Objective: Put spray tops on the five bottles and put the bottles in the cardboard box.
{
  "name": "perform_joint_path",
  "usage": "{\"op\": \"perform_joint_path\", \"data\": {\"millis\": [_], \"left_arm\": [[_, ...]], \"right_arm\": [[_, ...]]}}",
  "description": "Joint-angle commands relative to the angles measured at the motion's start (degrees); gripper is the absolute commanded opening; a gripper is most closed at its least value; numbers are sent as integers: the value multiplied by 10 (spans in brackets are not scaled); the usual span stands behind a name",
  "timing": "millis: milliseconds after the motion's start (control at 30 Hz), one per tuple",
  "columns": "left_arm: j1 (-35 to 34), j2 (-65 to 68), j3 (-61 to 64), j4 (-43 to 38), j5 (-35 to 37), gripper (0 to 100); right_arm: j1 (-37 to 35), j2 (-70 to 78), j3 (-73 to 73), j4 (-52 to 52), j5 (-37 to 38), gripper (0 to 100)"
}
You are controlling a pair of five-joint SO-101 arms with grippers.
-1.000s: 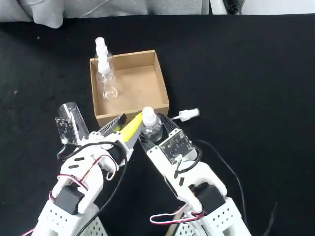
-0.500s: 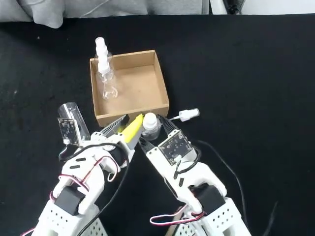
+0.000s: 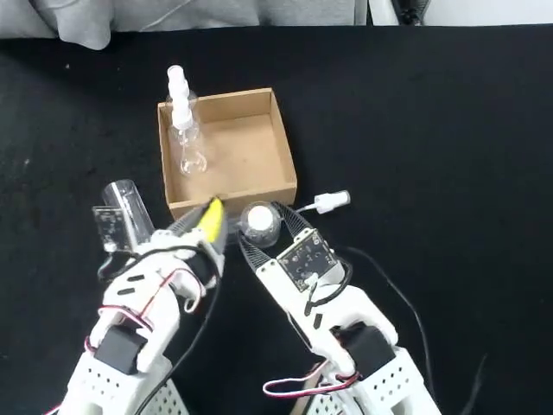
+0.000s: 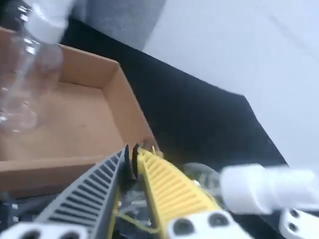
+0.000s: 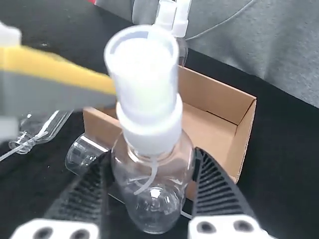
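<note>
My right gripper (image 3: 259, 223) has its jaws clamped on the body of a bottle (image 3: 258, 216) that stands upright, long axis vertical, with its spray top (image 5: 144, 74) seated on the neck and pointing up. What matters for me now is where the cardboard box (image 3: 232, 195) lies from those jaws: straight ahead, toward the far edge of the desk (image 3: 432, 130), with its near wall just beyond the bottle and rising between the bottle and the box floor. So I judge the carry must go up over that wall, then forward. Two capped bottles (image 3: 183, 117) stand at the box's far left corner, leaving the right side free.

My left gripper (image 4: 132, 152) sits just beside the held bottle on its left, jaws together, nothing visible between them. It is the nearer arm to the uncapped bottle (image 3: 128, 203) lying toward the desk's left edge, while a loose spray top (image 3: 328, 201) lies on the right side.
</note>
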Motion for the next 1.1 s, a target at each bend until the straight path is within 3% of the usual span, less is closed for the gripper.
{"op": "perform_joint_path", "data": {"millis": [0, 167, 400, 633, 800, 1067], "left_arm": [[-69, -6, -39, -13, -20, 29], [-112, -6, -64, -8, -125, 28], [-233, -6, -61, 42, -236, 29], [-323, -6, -61, 109, -243, 29], [-351, -6, -57, 150, -243, 29], [-378, -6, 4, 148, -243, 29]], "right_arm": [[41, -56, -2, 6, -4, 70], [44, -56, -2, 14, -4, 70], [44, -57, -2, 17, -4, 70], [43, -57, -17, 17, -108, 74], [44, -57, -27, 18, -113, 71], [44, -56, -95, 78, -113, 71]]}}
